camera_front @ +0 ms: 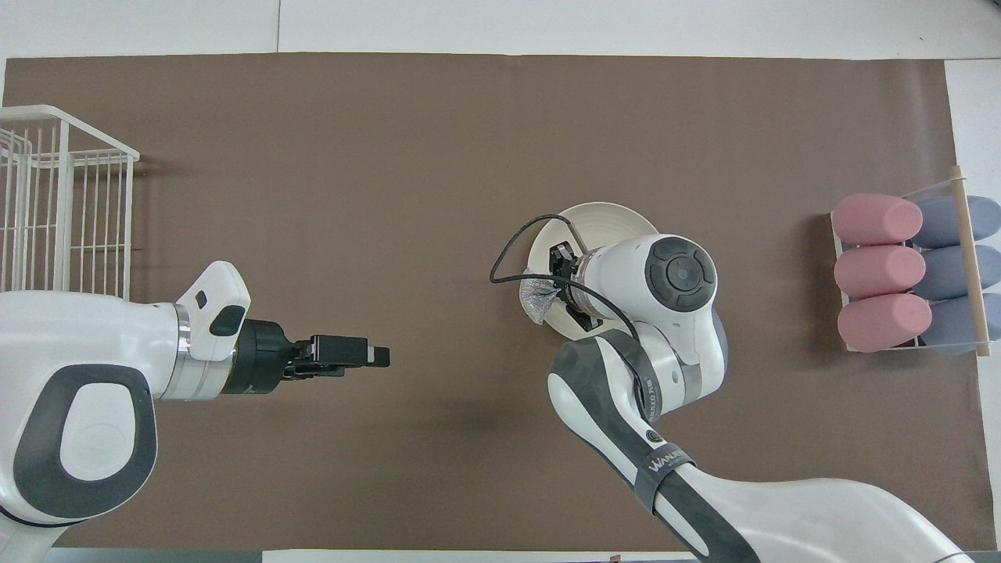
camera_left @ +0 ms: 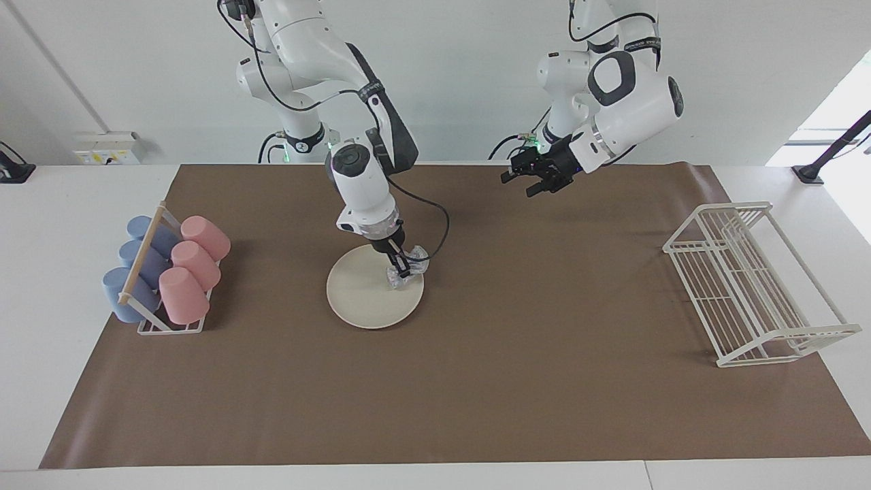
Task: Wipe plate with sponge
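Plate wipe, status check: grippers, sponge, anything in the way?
Right gripper shut on sponge, at the plate edge toward the left arm's end. Left gripper open, waiting over the mat. Nothing in the way.

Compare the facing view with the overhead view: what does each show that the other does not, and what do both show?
Facing view only: the whole wire rack, the robots' upper arms and the wall.

Overhead view only: the right arm covering much of the plate, and the rack cut off at the picture's edge.

Both: the right gripper shut on the sponge, the left gripper open, waiting over the brown mat, and the cup holder.
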You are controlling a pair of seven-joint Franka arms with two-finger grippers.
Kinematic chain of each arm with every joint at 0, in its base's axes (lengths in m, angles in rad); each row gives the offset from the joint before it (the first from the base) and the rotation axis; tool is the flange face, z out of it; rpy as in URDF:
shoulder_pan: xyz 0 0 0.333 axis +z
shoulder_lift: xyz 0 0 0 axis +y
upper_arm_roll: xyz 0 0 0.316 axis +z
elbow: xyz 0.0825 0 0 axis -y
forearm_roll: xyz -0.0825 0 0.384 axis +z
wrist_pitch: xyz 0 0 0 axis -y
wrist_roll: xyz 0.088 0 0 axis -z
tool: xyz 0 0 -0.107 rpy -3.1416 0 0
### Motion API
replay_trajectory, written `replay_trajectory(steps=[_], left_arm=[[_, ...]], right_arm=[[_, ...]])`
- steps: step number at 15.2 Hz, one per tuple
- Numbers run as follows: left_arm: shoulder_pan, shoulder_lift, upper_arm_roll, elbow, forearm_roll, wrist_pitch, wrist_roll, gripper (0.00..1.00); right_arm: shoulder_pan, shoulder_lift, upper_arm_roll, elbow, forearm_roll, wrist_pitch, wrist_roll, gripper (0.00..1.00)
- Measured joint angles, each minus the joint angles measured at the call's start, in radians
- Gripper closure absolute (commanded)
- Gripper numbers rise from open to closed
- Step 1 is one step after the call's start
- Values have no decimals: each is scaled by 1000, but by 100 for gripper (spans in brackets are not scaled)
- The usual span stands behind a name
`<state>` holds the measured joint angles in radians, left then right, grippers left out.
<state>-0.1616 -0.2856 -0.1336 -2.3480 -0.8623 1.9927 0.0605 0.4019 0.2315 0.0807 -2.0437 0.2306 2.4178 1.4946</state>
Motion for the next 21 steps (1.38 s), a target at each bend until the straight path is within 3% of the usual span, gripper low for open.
replay_trajectory(steps=[5, 7, 12, 18, 21], left_arm=[[6, 0, 0, 0, 5, 5, -18, 1], [22, 0, 1, 0, 2, 5, -23, 8], [76, -1, 2, 0, -212, -46, 58, 0], [60, 3, -14, -2, -357, -92, 266, 0], [41, 40, -16, -2, -430, -100, 349, 0]], right_arm=[[27, -123, 5, 173, 0, -305, 195, 100], [77, -145, 6, 210, -4, -357, 286, 100], [227, -149, 11, 237, -97, -370, 521, 100], [225, -149, 8, 237, -99, -370, 532, 100], [225, -149, 8, 237, -99, -370, 532, 100]])
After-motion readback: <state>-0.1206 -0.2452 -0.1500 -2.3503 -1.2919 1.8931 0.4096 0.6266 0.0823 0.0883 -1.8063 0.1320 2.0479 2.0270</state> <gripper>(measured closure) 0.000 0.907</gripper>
